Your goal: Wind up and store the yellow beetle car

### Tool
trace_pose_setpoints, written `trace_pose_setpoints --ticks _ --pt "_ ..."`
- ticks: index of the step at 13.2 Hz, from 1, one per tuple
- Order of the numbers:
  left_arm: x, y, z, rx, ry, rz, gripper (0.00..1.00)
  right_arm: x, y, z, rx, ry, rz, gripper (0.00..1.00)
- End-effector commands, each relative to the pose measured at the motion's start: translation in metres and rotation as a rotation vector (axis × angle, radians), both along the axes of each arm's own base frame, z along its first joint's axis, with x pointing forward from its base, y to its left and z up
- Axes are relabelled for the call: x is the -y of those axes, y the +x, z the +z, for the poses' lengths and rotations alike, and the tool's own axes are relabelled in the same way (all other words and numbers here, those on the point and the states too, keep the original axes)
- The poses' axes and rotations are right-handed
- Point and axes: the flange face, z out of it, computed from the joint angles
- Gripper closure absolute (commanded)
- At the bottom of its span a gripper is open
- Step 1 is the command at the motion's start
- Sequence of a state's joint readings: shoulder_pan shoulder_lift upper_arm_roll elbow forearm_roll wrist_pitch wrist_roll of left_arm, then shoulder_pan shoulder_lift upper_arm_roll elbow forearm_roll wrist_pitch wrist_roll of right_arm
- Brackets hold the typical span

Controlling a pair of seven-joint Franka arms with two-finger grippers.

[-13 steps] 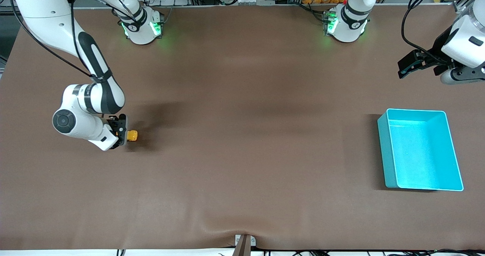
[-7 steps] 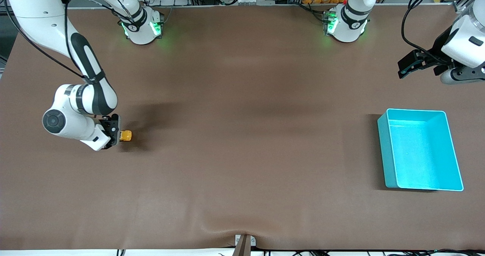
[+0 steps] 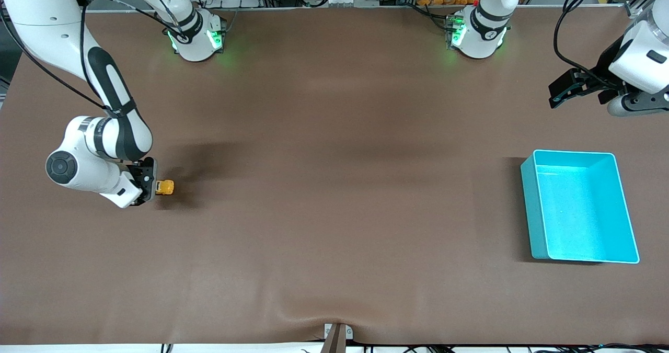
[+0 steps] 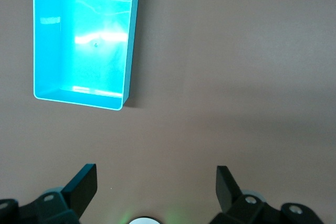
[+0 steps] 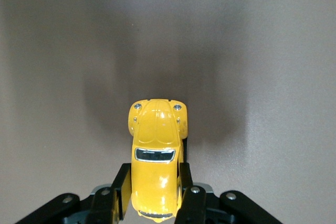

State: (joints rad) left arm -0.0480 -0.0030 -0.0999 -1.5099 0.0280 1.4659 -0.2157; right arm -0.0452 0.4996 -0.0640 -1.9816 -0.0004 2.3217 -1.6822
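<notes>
dragged the yellow beetle car across the surface toward the right arm's end, away from the turquoise bin, over the last second; pulled back by the right tool, clenched on the car's rear flanks with the nose poking out ahead; kept the car low at the surface, presumably wheels rolling to wind the spring, though wheel contact was not visible.

could slip from the narrow pinch if pressed down too hard or tilted; could skid rather than wind if lifted slightly; could shoot off across the surface if let go while wound.

left tool hung spread and empty above the left arm's end, waiting; bin stood well apart from the car, nothing between them but bare surface.
</notes>
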Motion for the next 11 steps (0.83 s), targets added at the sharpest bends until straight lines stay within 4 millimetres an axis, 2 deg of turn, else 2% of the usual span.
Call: trace_pose_setpoints --ticks 1,2,6,8,11 --pt "-0.001 0.001 0.002 0.007 -0.013 -0.009 0.00 0.022 0.008 -0.008 0.005 0.010 -0.005 0.15" --pt "-0.001 0.001 0.001 0.005 -0.013 -0.009 0.00 0.025 0.015 -0.004 0.012 0.010 -0.009 0.00" --pt "-0.002 0.001 0.002 0.005 -0.013 -0.007 0.00 0.041 0.042 0.043 -0.031 0.016 -0.039 0.00" --pt "-0.001 0.001 0.002 0.007 -0.013 -0.009 0.00 0.043 0.044 0.050 -0.046 0.020 -0.042 0.00" --pt "-0.001 0.001 0.002 0.007 -0.013 -0.009 0.00 0.046 0.043 0.049 -0.051 0.020 -0.049 0.00"
